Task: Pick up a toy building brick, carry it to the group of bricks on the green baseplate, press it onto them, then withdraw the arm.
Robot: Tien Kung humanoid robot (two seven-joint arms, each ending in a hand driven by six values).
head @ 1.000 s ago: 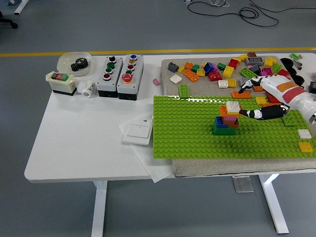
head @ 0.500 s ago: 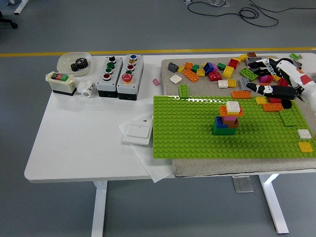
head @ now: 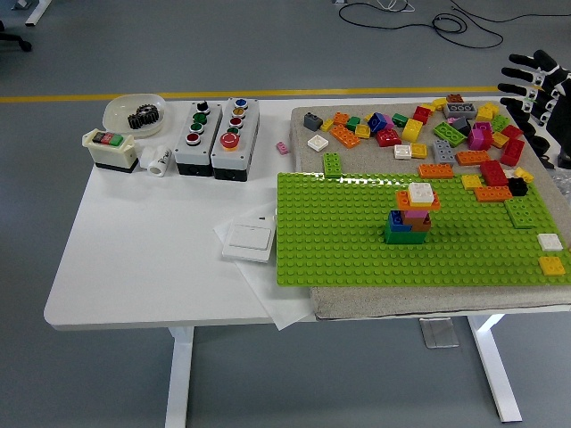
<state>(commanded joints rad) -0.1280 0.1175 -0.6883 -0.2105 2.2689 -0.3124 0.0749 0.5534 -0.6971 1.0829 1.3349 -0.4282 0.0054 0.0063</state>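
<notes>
A small stack of bricks (head: pixel 412 215) stands on the green baseplate (head: pixel 348 241), with a white brick on top over orange, pink, brown, blue and green ones. Loose bricks (head: pixel 419 129) in many colours lie scattered on the grey mat behind the plate. My right hand (head: pixel 533 82) is raised at the far right edge, well away from the stack, its black fingers spread and holding nothing. The left arm is out of view.
Two button boxes (head: pixel 217 134), a cream switch box (head: pixel 109 147), a bowl with a gear (head: pixel 134 112) and a white cylinder (head: pixel 160 160) sit at the table's left back. A white wall switch (head: pixel 249 240) lies on paper left of the baseplate.
My right hand has pulled back from beside the stack, going right and up to the picture's far right edge. The stack with the white brick on top stays in place.
</notes>
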